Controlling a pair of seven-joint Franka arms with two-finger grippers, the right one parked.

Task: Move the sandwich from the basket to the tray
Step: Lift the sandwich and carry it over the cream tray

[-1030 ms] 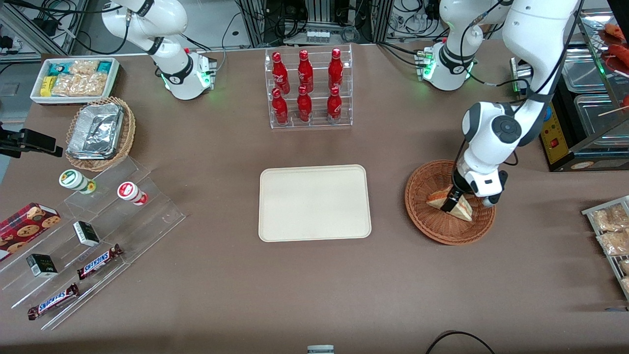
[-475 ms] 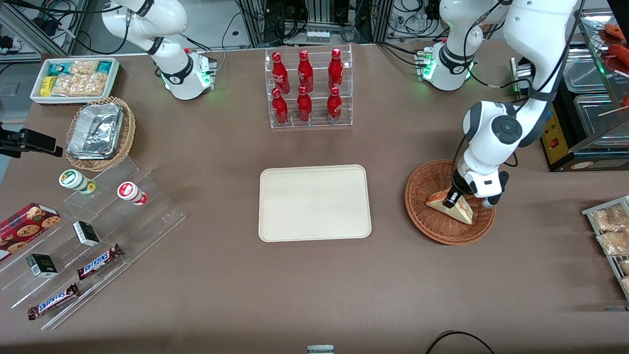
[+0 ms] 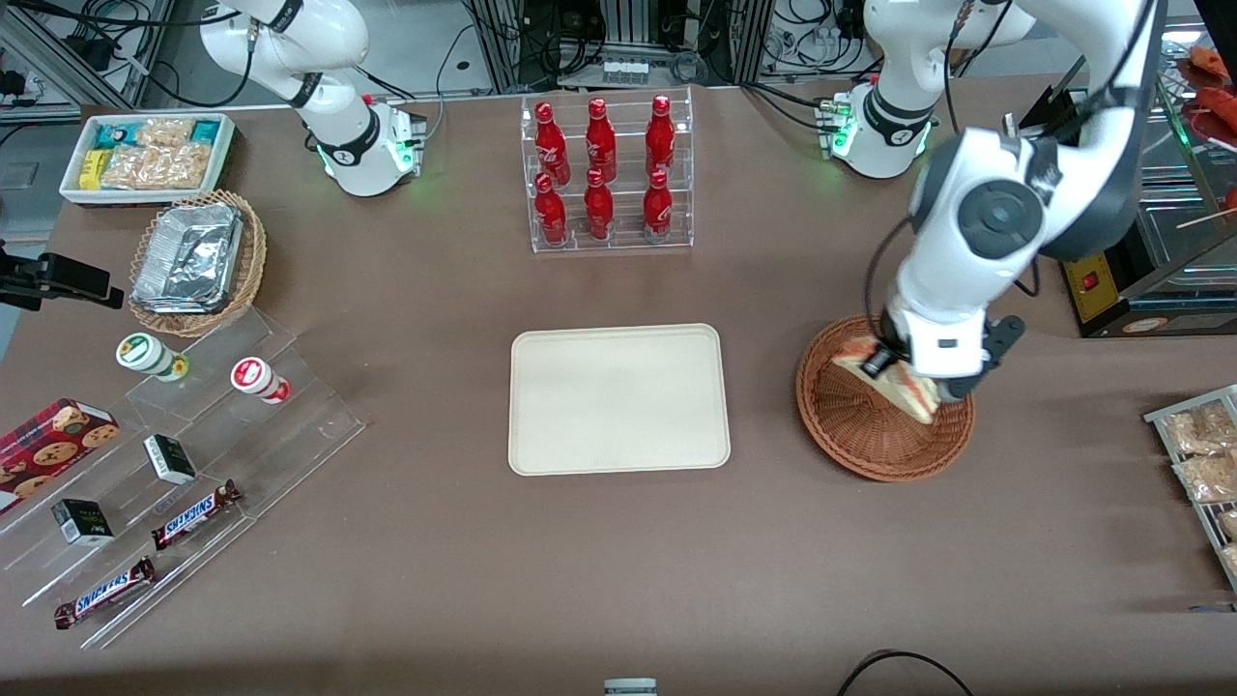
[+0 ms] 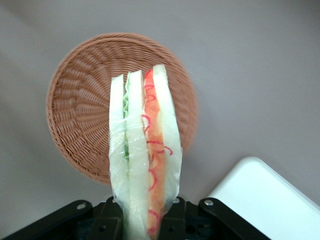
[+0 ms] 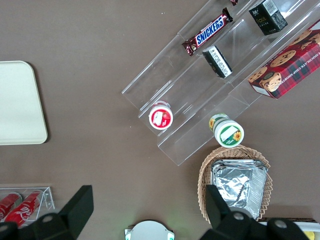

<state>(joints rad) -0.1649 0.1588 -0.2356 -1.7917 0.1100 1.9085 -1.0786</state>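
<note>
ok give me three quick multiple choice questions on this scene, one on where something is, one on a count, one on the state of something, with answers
1. Where is the sandwich?
A. lying flat on the tray
B. in the gripper, above the basket
C. on the bare table beside the tray

2. How many red bottles stand in the clear rack?
A. four
B. six
C. eight

3. What is on the tray?
A. nothing
B. a candy bar
C. a foil container

Answers:
1. B: the left wrist view shows the gripper shut on the sandwich with the basket below it; in the front view the sandwich is over the basket.
2. B: the red bottles stand as two rows of three in the rack.
3. A: the tray shows only its bare cream surface.
</note>
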